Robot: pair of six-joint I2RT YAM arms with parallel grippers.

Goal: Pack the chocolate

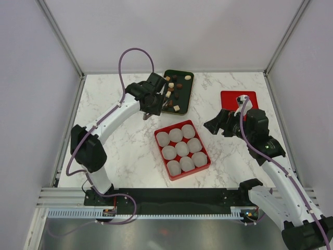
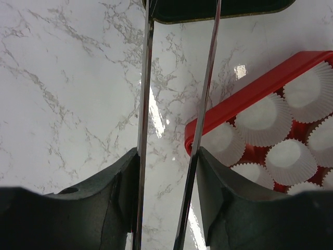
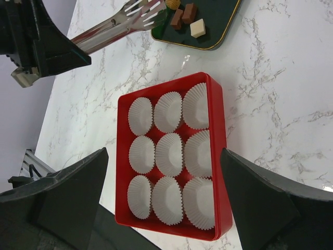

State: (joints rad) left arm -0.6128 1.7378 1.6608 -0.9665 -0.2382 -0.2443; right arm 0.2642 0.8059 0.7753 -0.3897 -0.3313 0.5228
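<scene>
Chocolates [image 1: 176, 89] are scattered on the dark tray [image 1: 185, 99], at 12 o'clock from the red box [image 1: 192, 173] of paper cups [image 1: 181, 149]. The scatter runs roughly 12-to-6, and the pieces are too tiny to tell where each points. Left gripper [image 2: 167, 156] is clamped on metal tongs [image 2: 146, 94], whose arms are apart. Right gripper [image 3: 164, 156] is spread wide, holding nothing.

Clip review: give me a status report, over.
Left pincer shut on tongs, tips at dark tray edge. Right pincer open, empty. Chocolate all on tray; red box cups empty. No obstruction seen.
</scene>
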